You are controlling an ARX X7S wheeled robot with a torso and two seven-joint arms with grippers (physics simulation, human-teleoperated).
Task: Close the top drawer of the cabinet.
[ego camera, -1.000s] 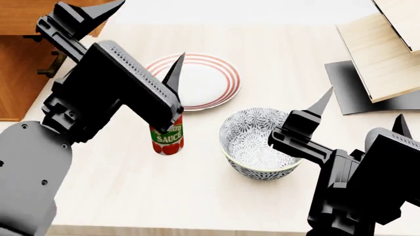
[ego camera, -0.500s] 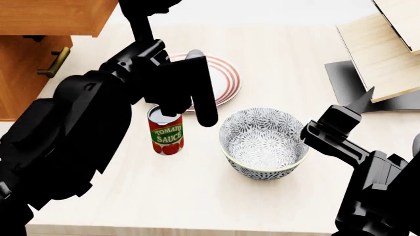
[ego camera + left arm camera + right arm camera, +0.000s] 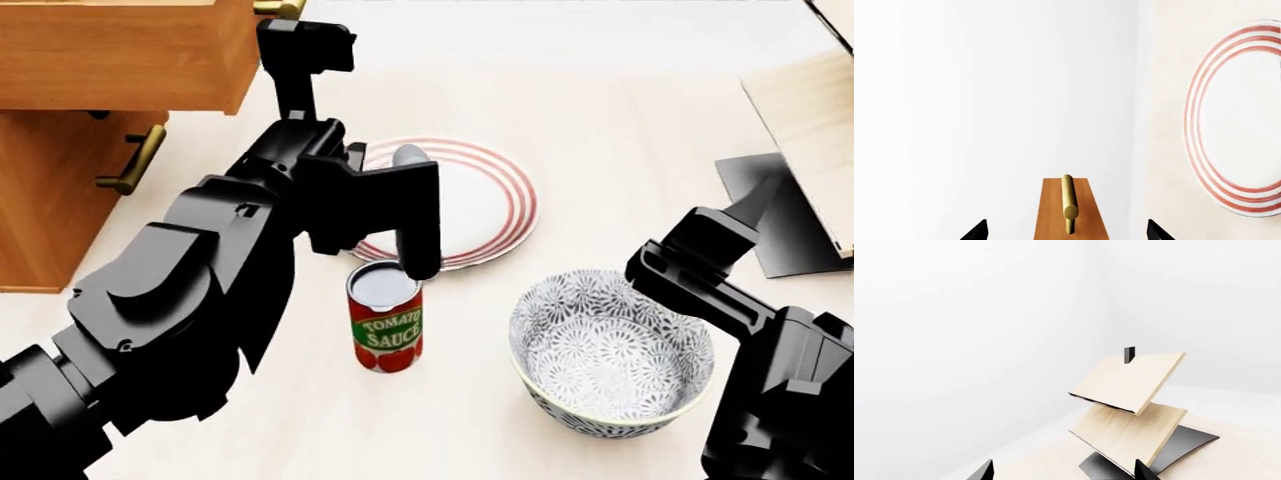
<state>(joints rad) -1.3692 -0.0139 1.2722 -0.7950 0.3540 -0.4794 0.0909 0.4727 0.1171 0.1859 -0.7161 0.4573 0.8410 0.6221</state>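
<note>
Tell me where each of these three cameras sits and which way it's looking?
Head view: from the robot's head, down over the table; both black arms show, and the top drawer stands open.
Left wrist view: near the left gripper, facing the drawer's brass handle; only the fingertips show.
Right wrist view: near the right gripper, facing the pale wood rack; only the fingertips show.
Shared: head and left wrist views both show the striped plate.
</note>
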